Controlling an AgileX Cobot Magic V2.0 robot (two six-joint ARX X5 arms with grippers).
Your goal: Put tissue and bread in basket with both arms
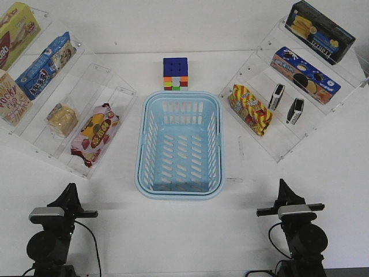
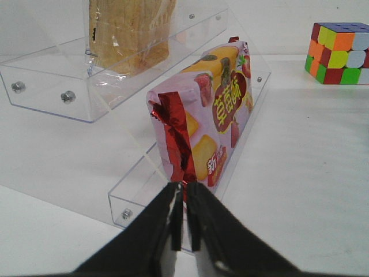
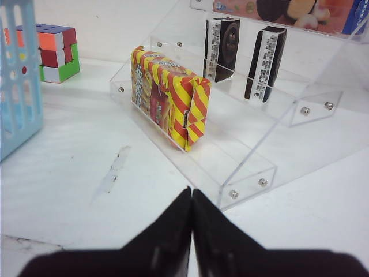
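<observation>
Below, both arms rest at the bench's near edge: left hand (image 2: 185, 216) and right hand (image 3: 191, 231) have their fingers pressed together, holding nothing. The bread (image 1: 61, 120) sits on the left rack beside a strawberry snack bag (image 1: 95, 134); two tissue packs (image 1: 286, 104) stand on the right rack by a red-and-yellow bag (image 1: 250, 108). The basket (image 1: 179, 187) lies between, empty. Likely risks: seizing a neighbouring bag, or striking the clear shelf lips.

Basket (image 1: 179, 173) empty, centre of table. Bread (image 1: 61, 120) on left shelf. Two tissue packs (image 1: 277, 96), (image 1: 295, 111) upright on right shelf.
</observation>
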